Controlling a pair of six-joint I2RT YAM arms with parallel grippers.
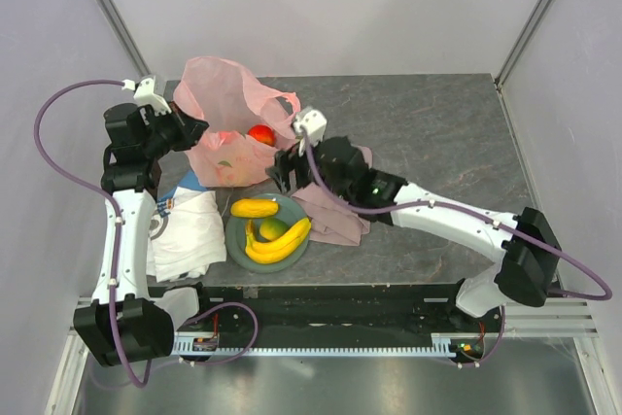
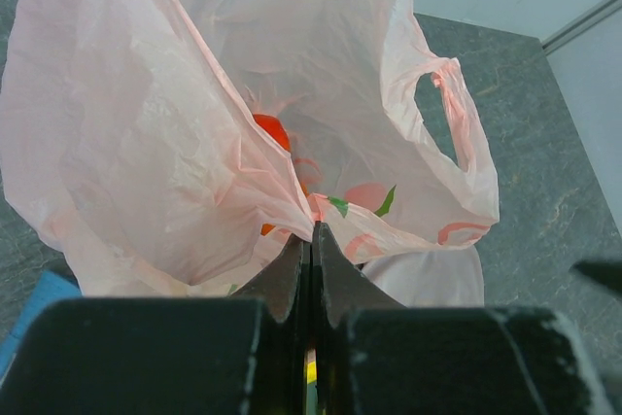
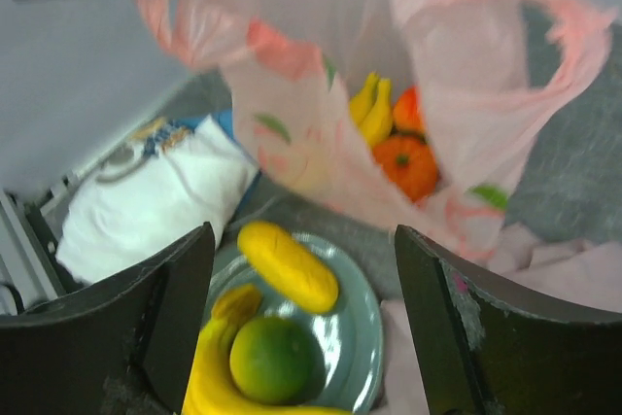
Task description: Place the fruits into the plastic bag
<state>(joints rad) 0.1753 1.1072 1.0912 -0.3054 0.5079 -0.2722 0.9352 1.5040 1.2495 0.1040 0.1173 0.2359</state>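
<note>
From above, the thin, crinkled pale-pink plastic bag (image 1: 225,114) stands at the grey stone-patterned table's (image 1: 428,133) 11 o'clock, its mouth gaping toward 5 o'clock, with a red round fruit (image 1: 260,134) showing inside. The left gripper (image 1: 191,129) is at the bag's 9 o'clock and the right gripper (image 1: 281,173) at its 4 o'clock. Only the left wrist view shows the grip: black fingers (image 2: 289,279) pressed together, pinching the film at the bag's rim, with a handle loop (image 2: 452,114) hanging at 2 o'clock. The right wrist view looks into the bag, at a dimpled orange tangerine (image 3: 408,166) beside yellow banana-like fingers. There the jaws stand wide apart and empty above the glossy grey-green plate (image 3: 364,328). On the plate lie a smooth yellow oblong fruit (image 3: 289,265), a round green-yellow fruit (image 3: 272,359) and curved bananas (image 1: 282,245). A rumpled white cloth (image 1: 185,230) lies at the plate's 9 o'clock and a dusty-pink cloth (image 1: 335,216) at its 3 o'clock.
</note>
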